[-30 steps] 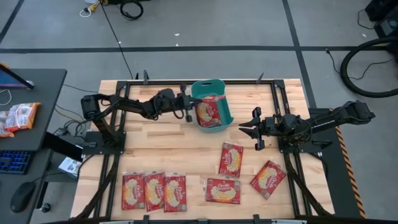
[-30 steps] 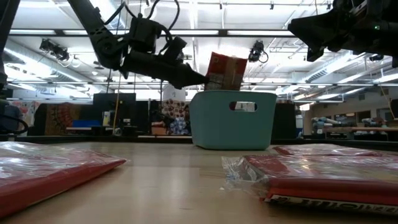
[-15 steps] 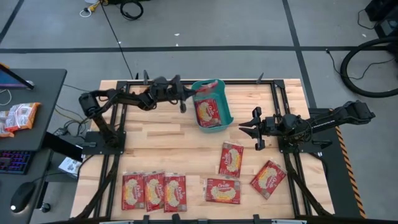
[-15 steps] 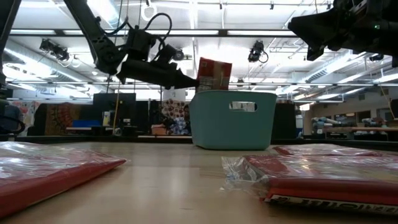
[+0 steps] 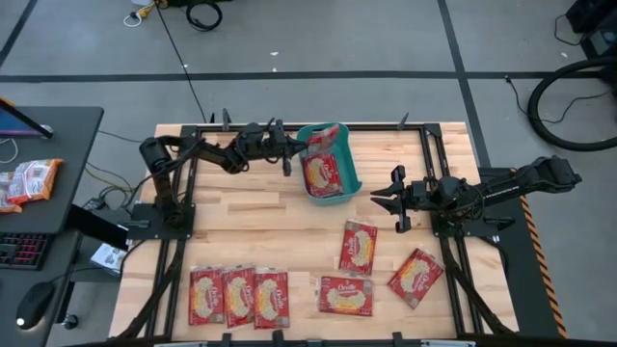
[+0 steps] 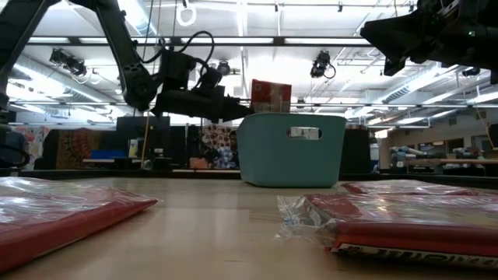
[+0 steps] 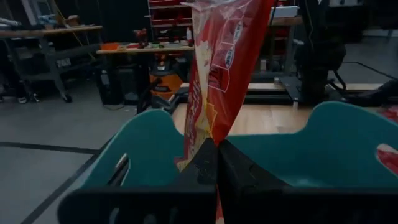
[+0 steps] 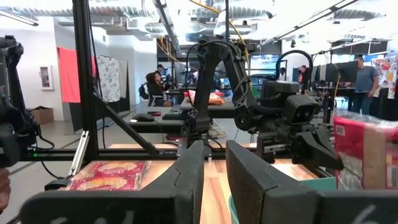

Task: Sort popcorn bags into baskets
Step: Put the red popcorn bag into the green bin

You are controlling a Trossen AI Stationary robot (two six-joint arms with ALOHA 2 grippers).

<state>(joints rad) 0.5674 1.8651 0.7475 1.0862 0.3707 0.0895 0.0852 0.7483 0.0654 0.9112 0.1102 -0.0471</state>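
Note:
The teal basket [image 5: 333, 162] stands near the table's far edge with one red popcorn bag [image 5: 322, 176] lying in it. My left gripper [image 5: 295, 146] is at the basket's far-left corner, shut on another red bag [image 5: 325, 134], which stands upright over the rim [image 6: 271, 95]. Several more bags lie flat on the table: three in a row near the left of the near edge [image 5: 238, 295] and three to the right [image 5: 359, 247], [image 5: 345, 295], [image 5: 416, 278]. My right gripper [image 5: 379, 199] hovers open to the right of the basket, touching nothing. My left gripper pinches the red bag by one edge [image 7: 210, 127] between its two shut fingers [image 7: 205, 165]. The fingers come level from the table's left. The bag stands upright above the basket's far-left corner, and the basket's rim hides its lower end in the low view.
A black metal frame [image 5: 424, 154] runs along the table's far and side edges. Bare wood lies between the basket and the bags on the table. An orange-and-white snack packet [image 5: 29, 181] lies on a side desk to the left, off the table.
My left gripper has moved slightly toward the table's far edge with the bag, along the basket's left side. The bag has gone from tilted to upright. The right arm has kept still.

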